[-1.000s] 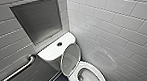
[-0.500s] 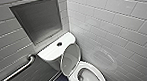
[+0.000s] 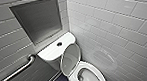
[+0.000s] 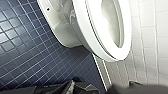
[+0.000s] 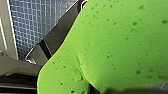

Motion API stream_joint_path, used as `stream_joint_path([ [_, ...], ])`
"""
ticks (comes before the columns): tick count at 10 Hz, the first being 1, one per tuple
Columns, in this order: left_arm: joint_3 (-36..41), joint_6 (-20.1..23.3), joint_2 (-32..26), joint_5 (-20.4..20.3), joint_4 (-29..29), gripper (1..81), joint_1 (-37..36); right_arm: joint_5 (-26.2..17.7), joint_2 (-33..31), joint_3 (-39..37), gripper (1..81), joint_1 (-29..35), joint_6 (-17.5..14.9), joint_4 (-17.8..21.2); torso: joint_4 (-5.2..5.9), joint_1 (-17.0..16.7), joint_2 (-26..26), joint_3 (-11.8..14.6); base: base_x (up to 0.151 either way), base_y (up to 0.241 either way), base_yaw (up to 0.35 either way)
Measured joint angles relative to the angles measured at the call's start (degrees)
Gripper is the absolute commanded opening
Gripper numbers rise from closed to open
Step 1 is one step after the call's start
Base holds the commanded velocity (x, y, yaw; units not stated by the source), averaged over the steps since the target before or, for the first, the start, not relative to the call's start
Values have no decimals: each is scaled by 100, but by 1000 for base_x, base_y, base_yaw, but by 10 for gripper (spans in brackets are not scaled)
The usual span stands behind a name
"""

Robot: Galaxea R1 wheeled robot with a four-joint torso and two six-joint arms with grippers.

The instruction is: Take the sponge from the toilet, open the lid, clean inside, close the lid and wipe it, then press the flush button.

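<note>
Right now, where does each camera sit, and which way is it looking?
Head view: high on the robot, facing forward and down at the toilet, its raised lid and flush button.
Left wrist view: on the left wrist, looking down past the toilet seat to the blue tiled floor; dark robot parts at an edge.
Right wrist view: on the right wrist, close against the green sponge; dark robot parts beside it.
Shared: head and left wrist views show the seat; both wrist views show the floor.
</note>
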Motion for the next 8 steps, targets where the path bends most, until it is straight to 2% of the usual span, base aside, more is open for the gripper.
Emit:
stream_joint_path([
  [1, -2, -182, -1, 0, -16, 811, -130, 4, 7, 0, 10, 0, -622, 456, 0, 0, 0, 0, 0, 0, 0],
  [2, -41, -406, 24, -4, -33, 811, -256, 78, 38, 0, 10, 0, -1000, 864, 0, 0, 0, 0, 0, 0, 0],
  [3, -173, -640, 73, -1, -54, 811, -384, 177, 93, -22, 10, 0, -1122, 1065, 0, 0, 0, 0, 0, 0, 0],
  [4, -289, -830, 105, 0, -71, 811, -573, 179, 145, -84, 10, -2, -1126, 1109, 0, 0, 0, 0, 0, 0, 0],
  [8, -979, -1768, 443, -26, -110, 811, -1167, 347, 269, -473, 10, -2, -1133, 1128, 0, 0, 2, 0, 0, 0, 0],
])
